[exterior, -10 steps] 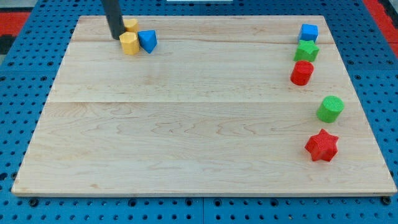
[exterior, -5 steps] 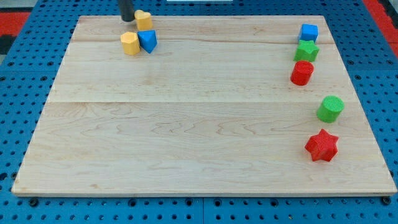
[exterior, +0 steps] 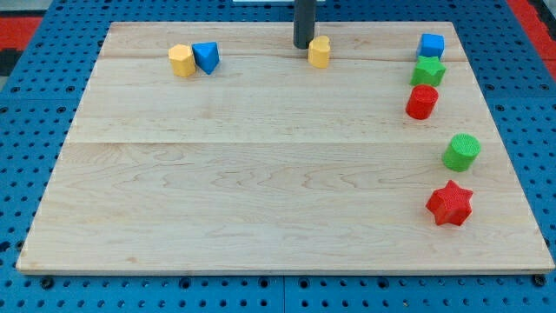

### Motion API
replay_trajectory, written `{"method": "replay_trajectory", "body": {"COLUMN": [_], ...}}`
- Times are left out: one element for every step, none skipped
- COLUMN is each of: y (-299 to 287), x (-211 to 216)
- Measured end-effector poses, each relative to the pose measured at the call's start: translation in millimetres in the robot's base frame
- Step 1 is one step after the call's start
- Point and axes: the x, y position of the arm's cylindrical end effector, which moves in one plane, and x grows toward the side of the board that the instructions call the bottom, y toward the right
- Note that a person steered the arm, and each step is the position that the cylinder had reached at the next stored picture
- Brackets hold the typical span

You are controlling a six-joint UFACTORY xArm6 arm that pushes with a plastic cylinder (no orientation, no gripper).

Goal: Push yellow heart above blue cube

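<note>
The yellow heart [exterior: 320, 51] lies near the top edge of the wooden board [exterior: 278, 174], a little right of the middle. My tip [exterior: 302, 46] touches its left side. The blue cube [exterior: 431, 44] sits at the top right corner, well to the right of the heart.
A yellow hexagon block [exterior: 181, 60] and a blue triangle block [exterior: 206, 56] sit together at the top left. Below the blue cube stand a green star [exterior: 428, 69] and a red cylinder [exterior: 422, 101]. Further down are a green cylinder [exterior: 461, 152] and a red star [exterior: 450, 203].
My tip has swept right along the top edge, pushing the yellow heart from beside the yellow hexagon and blue triangle to right of centre.
</note>
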Motion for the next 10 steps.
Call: {"method": "replay_trajectory", "body": {"y": [-22.0,-1.5,37.3,67.5,78.2,48.7,64.5,90.9,106.3,119.3], "x": [24.9,32.5,24.3,14.3,-7.4,-14.9,-16.4,-17.9,-17.9,-17.9]}}
